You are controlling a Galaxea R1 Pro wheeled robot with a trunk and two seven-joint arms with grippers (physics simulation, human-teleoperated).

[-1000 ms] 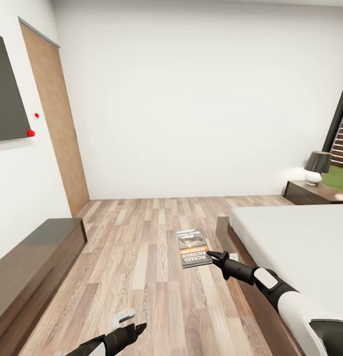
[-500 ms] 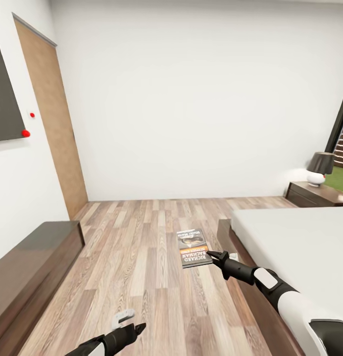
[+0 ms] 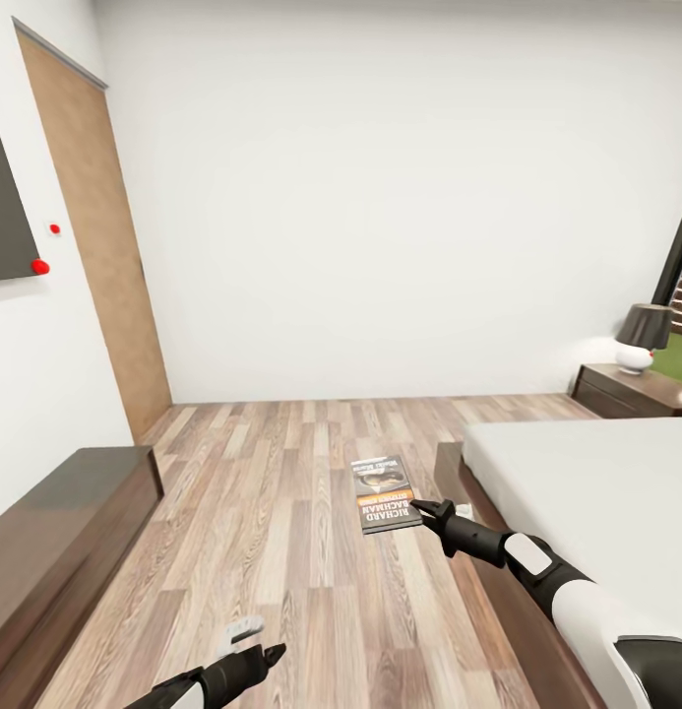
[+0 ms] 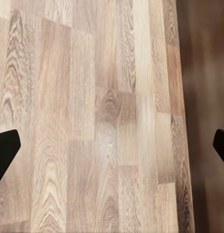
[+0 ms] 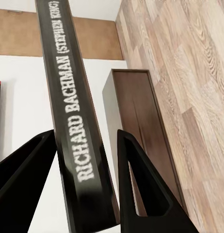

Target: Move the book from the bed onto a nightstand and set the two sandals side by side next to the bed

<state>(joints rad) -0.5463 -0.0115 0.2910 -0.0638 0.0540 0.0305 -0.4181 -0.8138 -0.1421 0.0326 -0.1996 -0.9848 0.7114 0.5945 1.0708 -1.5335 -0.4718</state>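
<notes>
Dark paperback held level over the wood floor, clamped in my right gripper beside the bed.

My right gripper (image 3: 426,510) grips the book (image 3: 385,493) by its near right corner, and in the right wrist view the spine (image 5: 75,121) reading "RICHARD BACHMAN" runs straight out between the two black fingers (image 5: 141,184), which sit against either face. Its long axis points away from me toward the far wall, cover up, the author's name nearest me. It hangs above the floor (image 3: 281,512), just left of the bed (image 3: 596,492). One nightstand (image 3: 631,391) stands well apart beyond the mattress. My left gripper (image 3: 252,655) hovers low over bare planks, fingers spread wide, holding nothing.
</notes>
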